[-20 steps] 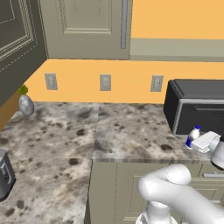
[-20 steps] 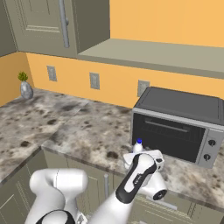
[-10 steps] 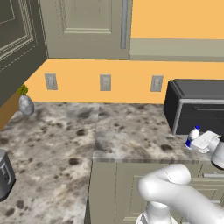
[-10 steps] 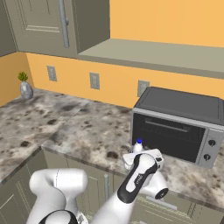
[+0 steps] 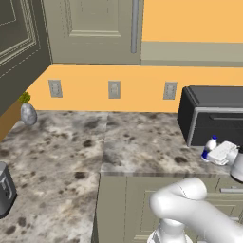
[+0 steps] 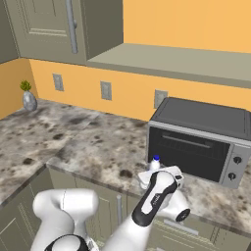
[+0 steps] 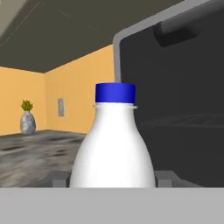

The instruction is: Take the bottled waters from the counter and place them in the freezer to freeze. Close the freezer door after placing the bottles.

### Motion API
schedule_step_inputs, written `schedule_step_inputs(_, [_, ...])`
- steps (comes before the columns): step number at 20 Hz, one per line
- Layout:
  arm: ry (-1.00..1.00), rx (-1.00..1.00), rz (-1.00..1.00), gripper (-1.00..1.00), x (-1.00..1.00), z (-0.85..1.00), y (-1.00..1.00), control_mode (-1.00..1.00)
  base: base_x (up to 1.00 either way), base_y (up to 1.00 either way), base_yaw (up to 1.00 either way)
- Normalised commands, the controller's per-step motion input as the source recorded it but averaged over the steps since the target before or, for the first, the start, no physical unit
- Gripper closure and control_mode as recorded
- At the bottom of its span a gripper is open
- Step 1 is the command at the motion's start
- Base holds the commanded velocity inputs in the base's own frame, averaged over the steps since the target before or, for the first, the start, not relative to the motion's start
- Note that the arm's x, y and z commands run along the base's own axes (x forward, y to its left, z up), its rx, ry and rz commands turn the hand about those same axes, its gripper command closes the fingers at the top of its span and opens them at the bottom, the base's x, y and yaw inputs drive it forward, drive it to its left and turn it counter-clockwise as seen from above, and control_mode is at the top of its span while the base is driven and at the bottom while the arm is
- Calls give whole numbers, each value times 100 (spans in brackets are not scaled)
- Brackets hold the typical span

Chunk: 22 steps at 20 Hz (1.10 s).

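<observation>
The blue-capped bottle [image 7: 113, 140] stood upright on the counter [image 5: 142, 142], directly in front of the toaster oven [image 6: 198, 139]. In the hand view it was a smooth, rounded white body with sloping shoulders and a short cylindrical blue cap at 12 o'clock. The two grey fingertips [image 7: 59, 177] were at 8 and 4 o'clock of the bottle's lower body, pressed close to its sides. The gripper [image 5: 223, 153] appeared to be clenched on the bottle, though the exact contact was hidden behind the white body.

In the left base view, the bottle was small, at 9 o'clock from the white hand, near the front edge of the counter. In the right base view, only its blue cap and white neck rose at 11 o'clock above the hand.

The counter was a speckled stone slab of grey and brown, with a matt surface. The oven was a dark box with a glass door, a bar handle and two round knobs. Far away at 9 o'clock stood a small mottled grey vase [image 6: 29, 100] with a green plant. Three rectangular grey wall outlets [image 5: 114, 89] were on the orange wall.
</observation>
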Motion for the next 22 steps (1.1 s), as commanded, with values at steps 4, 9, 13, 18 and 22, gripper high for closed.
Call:
schedule_step_inputs(4, [6,-12,0,100,-22,83,1,-100,0,0,0])
schedule_step_inputs(9, [10,-24,-7,100,-27,100,11,-100,0,0,0])
schedule_step_inputs(13, [32,-18,-22,100,-25,100,31,-100,0,0,0])
schedule_step_inputs(18, [31,-16,-31,100,-27,100,46,-100,0,0,0])
schedule_step_inputs(22, [32,-6,-43,100,-18,92,53,-100,0,0,0])
